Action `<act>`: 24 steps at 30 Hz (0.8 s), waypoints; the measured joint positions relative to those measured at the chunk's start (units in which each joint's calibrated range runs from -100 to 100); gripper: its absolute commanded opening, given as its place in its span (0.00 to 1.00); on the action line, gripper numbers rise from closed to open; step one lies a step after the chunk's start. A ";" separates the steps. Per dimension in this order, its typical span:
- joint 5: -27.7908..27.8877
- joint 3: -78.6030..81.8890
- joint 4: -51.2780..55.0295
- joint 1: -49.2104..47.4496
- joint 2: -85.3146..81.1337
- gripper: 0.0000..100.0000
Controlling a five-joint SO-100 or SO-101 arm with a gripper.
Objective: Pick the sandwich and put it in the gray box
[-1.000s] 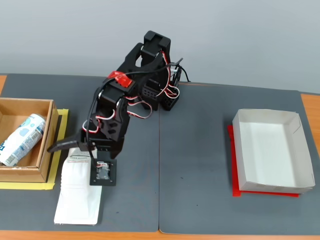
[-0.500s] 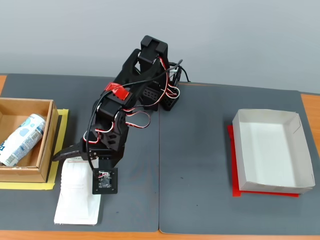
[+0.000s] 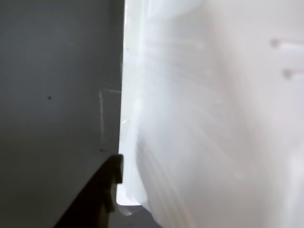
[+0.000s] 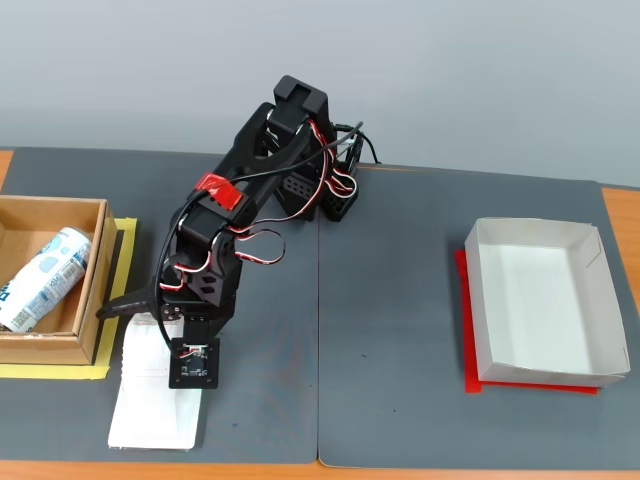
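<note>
The sandwich [image 4: 152, 412], a white plastic pack, lies flat on the dark mat at the front left in the fixed view. My gripper [image 4: 140, 322] is low over its far end, open, with one black finger [image 4: 118, 305] splayed out to the left past the pack's edge. The arm and wrist camera hide the pack's upper right part. In the wrist view the sandwich [image 3: 213, 118] fills the right side, blurred and very close, and one dark finger [image 3: 105, 187] stands just beside its left rim. The gray box [image 4: 481, 318], a shallow pale tray, sits far off at the right.
A brown cardboard box [image 4: 92, 290] holding a white-and-blue can [image 4: 42, 278] stands on yellow tape right beside the sandwich at the left edge. Red tape [image 4: 530, 387] shows under the gray box. The arm's base [image 4: 320, 190] is at the back centre.
The arm has reached further forward and down over the sandwich, and the wrist has shifted left and lower. The sandwich has not moved and the jaws have stayed apart.
</note>
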 measured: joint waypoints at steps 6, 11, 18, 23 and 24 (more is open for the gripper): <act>0.00 0.00 -1.30 0.15 1.19 0.63; 0.00 -0.09 -1.73 0.15 1.27 0.63; 0.00 -4.58 -1.73 0.07 4.08 0.63; 0.00 -5.84 -1.73 -0.29 5.69 0.63; 0.00 -5.84 -1.73 -0.29 5.95 0.63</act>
